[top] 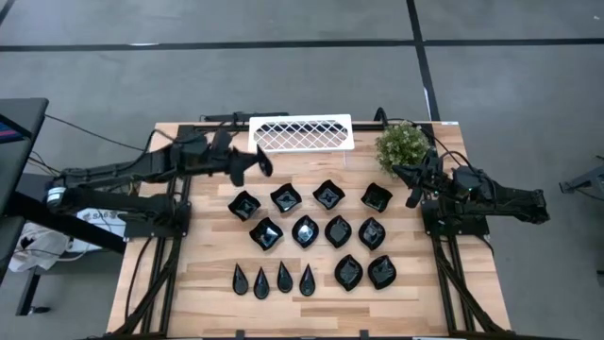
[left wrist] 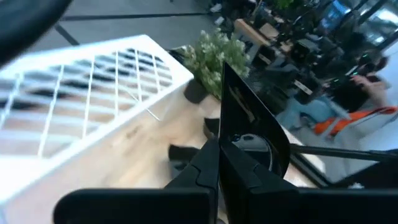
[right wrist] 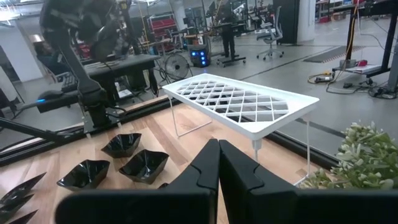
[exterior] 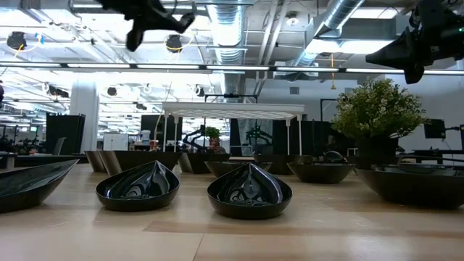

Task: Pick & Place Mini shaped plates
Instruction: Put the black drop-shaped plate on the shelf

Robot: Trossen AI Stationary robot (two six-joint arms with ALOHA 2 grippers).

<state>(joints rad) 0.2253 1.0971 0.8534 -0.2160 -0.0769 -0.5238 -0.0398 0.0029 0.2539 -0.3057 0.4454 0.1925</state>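
The pale wooden plank counter (top: 208,283) carries everything. At the middle of its far edge stands the white lattice wire rack (top: 302,133), raised on thin legs. Near the far right corner sits the small green bushy plant (top: 403,144) in a dark pot.

The two dark arms hang above the counter. The left claw (top: 250,166) hovers high over the far left part, just in front of the rack's left end, its fingers clenched on a black teardrop plate. The right claw (top: 408,185) hovers by the right edge, just in front of the plant, likewise clenched but holding nothing.

The other small glossy black mini shaped plates (top: 316,236) lie in rows across the counter's middle and near half: four wavy-edged square ones behind, four more squarish or leaf-shaped ones in the row in front, and nearest the front edge four narrow teardrop ones (top: 273,279) side by side, with two oval ones (top: 365,272) to their right. All rest flat on the wood, apart from both claws.
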